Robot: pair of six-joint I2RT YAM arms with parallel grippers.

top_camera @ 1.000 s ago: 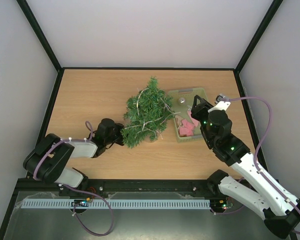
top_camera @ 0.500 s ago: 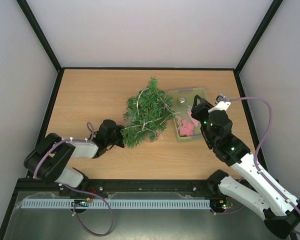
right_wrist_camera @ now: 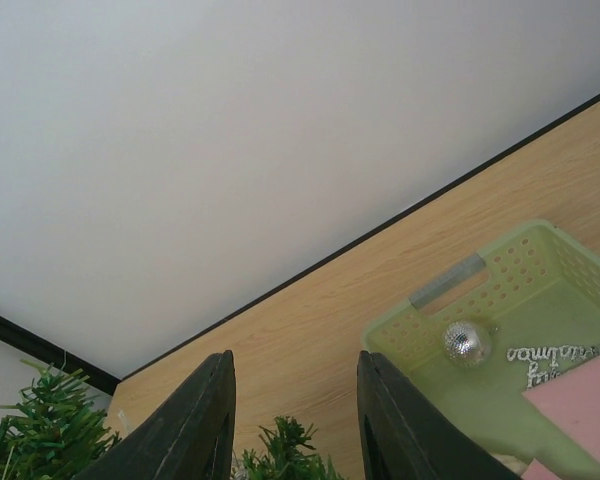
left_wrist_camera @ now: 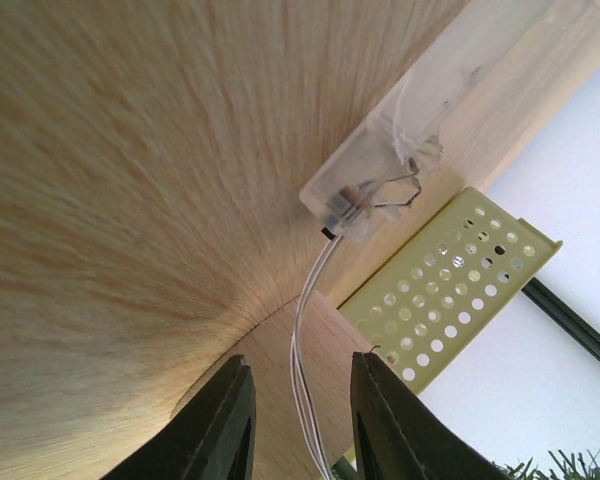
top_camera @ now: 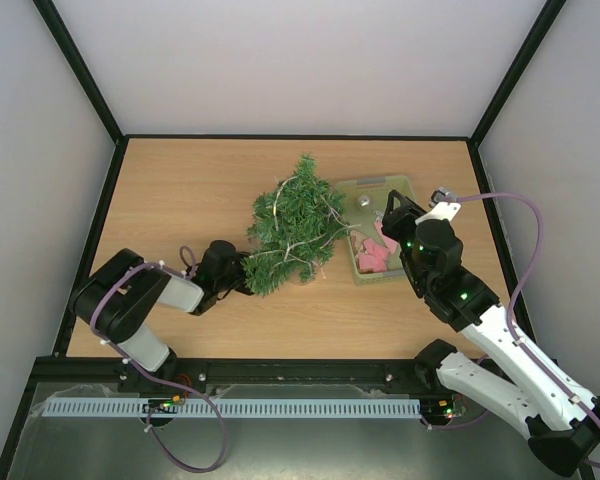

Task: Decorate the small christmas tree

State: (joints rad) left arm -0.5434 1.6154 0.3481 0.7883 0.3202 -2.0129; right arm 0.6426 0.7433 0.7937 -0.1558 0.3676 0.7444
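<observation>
- Left pincer (left_wrist_camera: 300, 375) sat low over the worktop (top_camera: 180, 190), released. Its fingers stood apart on either side of a thin white wire (left_wrist_camera: 313, 290) without pinching it, probably so the wire could run free between them.
- That wire led to a clear plastic box (left_wrist_camera: 400, 150) lying flat on the wood, likely the battery case of a light string.
- The small tree (top_camera: 295, 225) stood upright in the middle of the worktop. A pale strand crossed its branches, and standing upright it offered them for draping.
- A green basket (top_camera: 375, 182) sat just beside the tree on the right, holding a silver ball (right_wrist_camera: 467, 341) and pink pieces (top_camera: 372, 258), apparently the stock of ornaments.
- Over the basket hung the right pincer (right_wrist_camera: 295, 370), released and grasping nothing, seemingly placed to pick an ornament.
</observation>
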